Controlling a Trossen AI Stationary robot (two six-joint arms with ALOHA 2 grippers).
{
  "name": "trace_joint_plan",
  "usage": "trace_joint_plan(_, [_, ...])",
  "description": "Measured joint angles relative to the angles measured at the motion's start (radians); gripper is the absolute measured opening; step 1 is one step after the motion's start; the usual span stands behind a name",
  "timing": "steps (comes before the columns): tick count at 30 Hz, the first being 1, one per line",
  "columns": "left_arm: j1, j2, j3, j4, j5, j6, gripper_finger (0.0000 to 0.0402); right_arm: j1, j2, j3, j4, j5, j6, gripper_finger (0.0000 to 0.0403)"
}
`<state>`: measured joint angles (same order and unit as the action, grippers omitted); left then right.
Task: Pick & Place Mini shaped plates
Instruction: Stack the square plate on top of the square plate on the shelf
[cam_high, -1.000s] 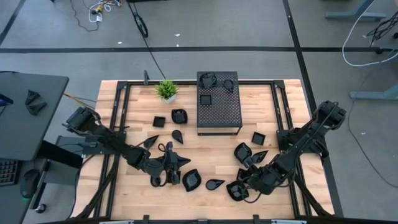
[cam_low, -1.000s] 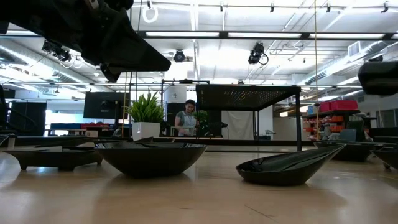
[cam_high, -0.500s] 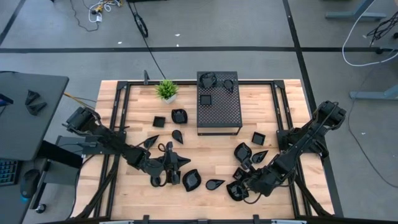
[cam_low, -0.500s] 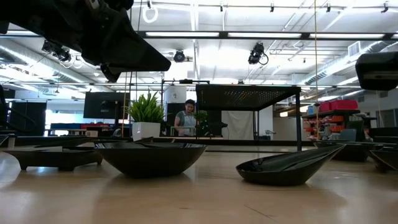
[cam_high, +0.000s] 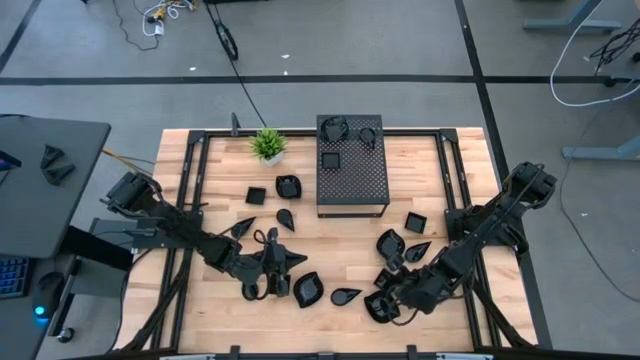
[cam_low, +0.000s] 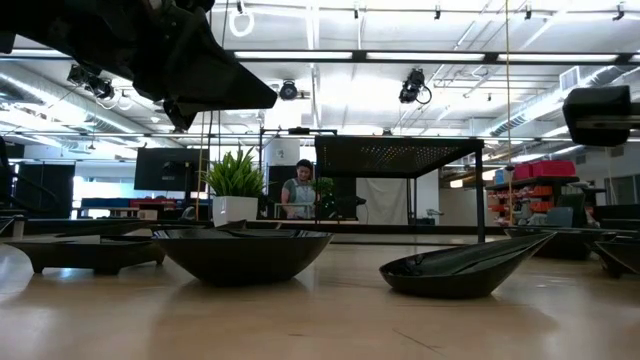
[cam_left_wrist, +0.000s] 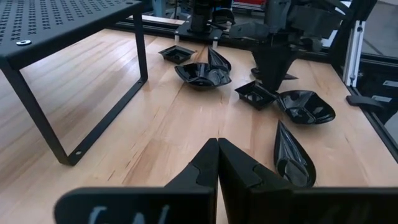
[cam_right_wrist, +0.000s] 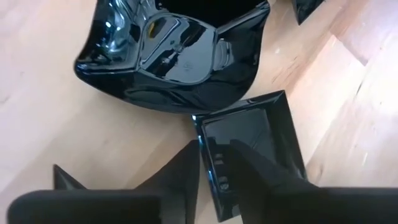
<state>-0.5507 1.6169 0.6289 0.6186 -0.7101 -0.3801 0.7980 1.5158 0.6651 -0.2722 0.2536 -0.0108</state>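
Several glossy black mini shaped plates lie scattered on the wooden table (cam_high: 330, 240). They include a square one (cam_high: 257, 195), a teardrop (cam_high: 345, 296) and a leaf shape (cam_high: 308, 288). Three more rest on the black perforated box (cam_high: 352, 170). My right gripper (cam_right_wrist: 214, 149) points steeply down near the table's front right. It is partly open over the rim of a small square plate (cam_right_wrist: 255, 137), which lies beside a larger leaf plate (cam_right_wrist: 174, 56). My left gripper (cam_left_wrist: 217, 146) hovers shut and empty above the table's front centre (cam_high: 292, 258). My right gripper has the square plate's side rim (cam_right_wrist: 210, 163) between its two fingers, one finger (cam_right_wrist: 180, 171) outside the plate and the other (cam_right_wrist: 261, 171) inside it. The fingers come slanting down from above. The plate lies flat on the table.
The perforated box stands on legs at the back centre, with a small potted plant (cam_high: 268, 144) to its left. Black frame rails run along the table's sides. A person (cam_low: 300, 190) shows far behind the table in the low view.
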Motion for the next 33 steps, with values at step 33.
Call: trace_joint_plan(33, [0.005, 0.0, 0.0, -0.001, 0.0, 0.001, 0.0014, -0.02, 0.05, 0.0, 0.061, 0.013, -0.129, 0.0005])
